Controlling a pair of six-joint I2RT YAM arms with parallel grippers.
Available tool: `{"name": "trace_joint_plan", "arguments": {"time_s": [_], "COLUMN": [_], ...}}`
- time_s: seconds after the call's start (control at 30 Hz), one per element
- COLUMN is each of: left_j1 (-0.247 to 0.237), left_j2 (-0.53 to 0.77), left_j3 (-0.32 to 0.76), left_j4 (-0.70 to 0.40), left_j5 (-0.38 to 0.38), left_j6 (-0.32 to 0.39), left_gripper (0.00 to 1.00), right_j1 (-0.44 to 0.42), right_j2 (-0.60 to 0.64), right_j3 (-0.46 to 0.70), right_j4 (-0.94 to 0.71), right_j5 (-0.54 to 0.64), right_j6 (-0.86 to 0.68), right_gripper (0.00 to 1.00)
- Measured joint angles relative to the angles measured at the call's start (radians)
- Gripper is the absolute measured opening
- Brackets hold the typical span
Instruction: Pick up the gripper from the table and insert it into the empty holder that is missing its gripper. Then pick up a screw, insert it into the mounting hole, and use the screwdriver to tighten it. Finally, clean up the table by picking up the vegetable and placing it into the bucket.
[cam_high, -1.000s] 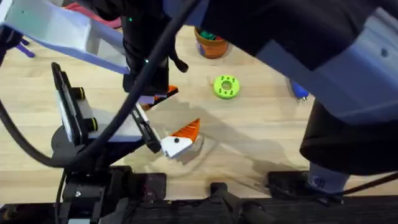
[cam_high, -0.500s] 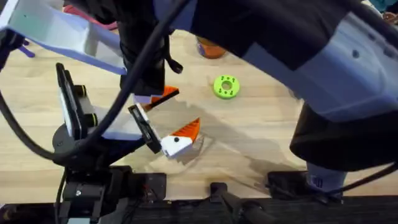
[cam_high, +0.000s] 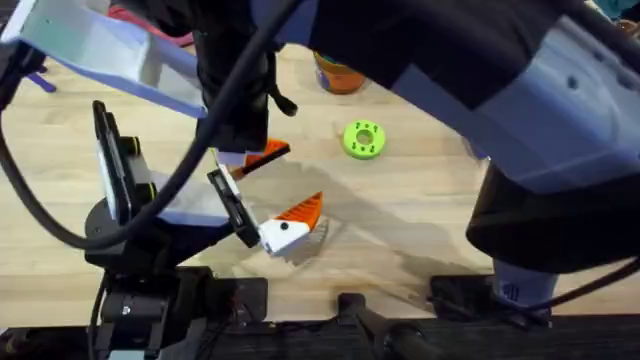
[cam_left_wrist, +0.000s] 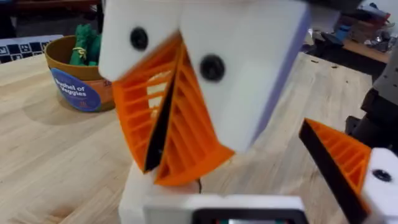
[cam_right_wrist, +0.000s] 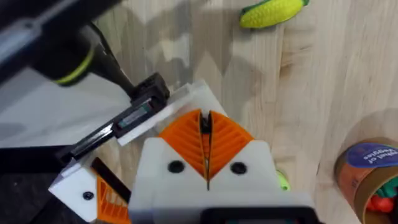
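Note:
My right gripper (cam_high: 262, 153) reaches across the table with its orange pads shut together (cam_right_wrist: 205, 121). Its tips rest on the white holder (cam_left_wrist: 134, 193) of my left arm. Anything pinched between the pads is hidden, but the loose gripper's orange tip shows beside them. My left gripper (cam_high: 262, 190) is open around them, and its other finger carries an orange tip (cam_left_wrist: 336, 162). The yellow vegetable (cam_right_wrist: 273, 12) lies on the wood. The bucket (cam_high: 340, 78) stands at the back with toy vegetables inside (cam_left_wrist: 78, 78). The screw and the screwdriver are out of view under the right arm.
A lime-green disc (cam_high: 363, 139) sits right of the grippers. The right arm's dark bulk covers the right half of the table (cam_high: 400, 230). A black clamp piece (cam_high: 230, 205) juts from the left arm. Red handles (cam_high: 130, 14) lie at the back left.
Over the last second the right arm has swung further over the table, covering the blue screwdriver and part of the bucket. Both grippers have barely shifted.

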Motion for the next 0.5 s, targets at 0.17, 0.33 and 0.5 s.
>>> {"name": "trace_joint_plan", "arguments": {"time_s": [0.17,0.33,0.5], "left_j1": [0.000,-0.003,-0.005], "left_j2": [0.000,-0.001,-0.001], "left_j3": [0.000,0.000,0.000], "left_j4": [0.000,-0.003,-0.005], "left_j5": [0.000,0.034,0.049], "left_j6": [0.000,0.007,0.008], "left_gripper": [0.985,0.985,0.985], "right_j1": [0.000,-0.024,-0.039], "right_j2": [0.000,0.000,0.000], "right_j3": [0.000,0.001,0.003], "right_j4": [-0.004,0.010,0.011], "right_j5": [0.000,0.045,0.057], "right_j6": [0.007,0.003,0.007], "right_gripper": [0.091,0.803,0.989]}}
